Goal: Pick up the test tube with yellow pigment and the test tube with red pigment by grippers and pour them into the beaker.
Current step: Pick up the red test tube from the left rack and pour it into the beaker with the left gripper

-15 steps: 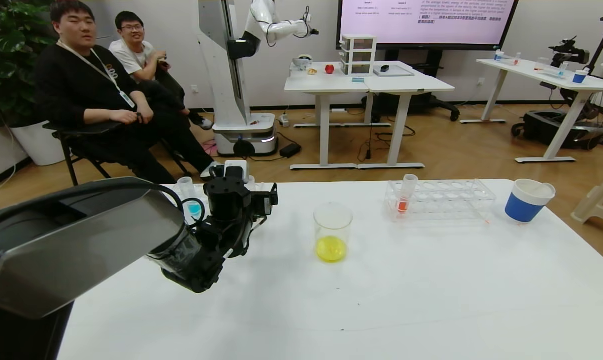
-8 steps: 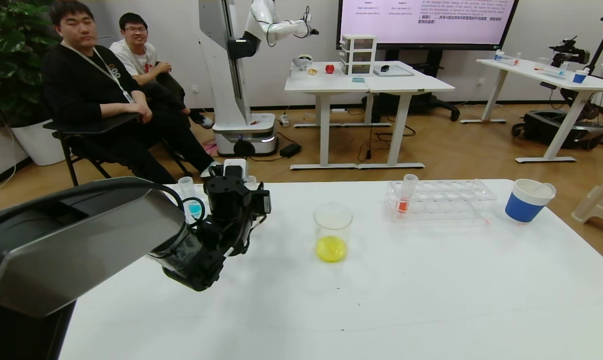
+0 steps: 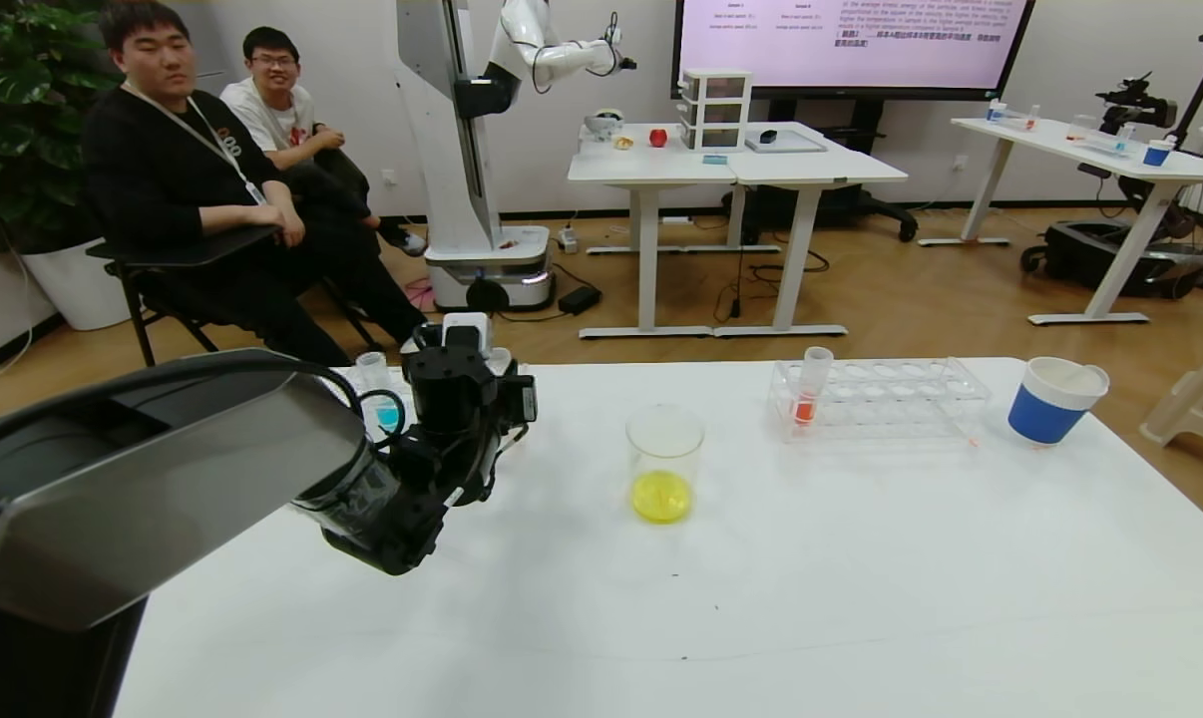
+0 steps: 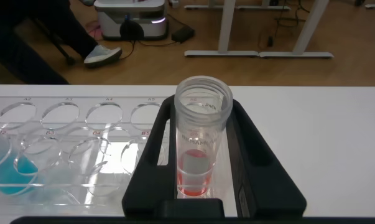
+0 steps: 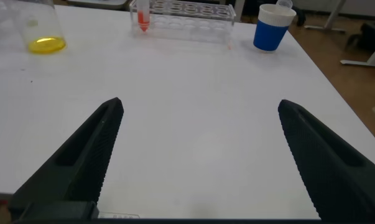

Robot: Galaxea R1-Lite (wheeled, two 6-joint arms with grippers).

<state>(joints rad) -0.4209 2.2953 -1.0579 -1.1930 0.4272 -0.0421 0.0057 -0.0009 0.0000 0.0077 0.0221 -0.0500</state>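
My left gripper is at the table's far left, over a clear rack. In the left wrist view its black fingers press both sides of the test tube with red pigment, an upright clear tube with a little red liquid at the bottom. I cannot tell whether the tube stands in the rack's end hole. The beaker stands mid-table with yellow liquid in it. The yellow test tube is not in view. My right gripper is open and empty, low over the table's near part.
A tube with blue liquid stands in the left rack. A second clear rack at the far right holds a tube of orange-red liquid. A blue-and-white paper cup stands right of it. Two people sit beyond the table's far left.
My left gripper has shifted a little to the left and away from me, further from the beaker. The beaker and the right rack have not moved.
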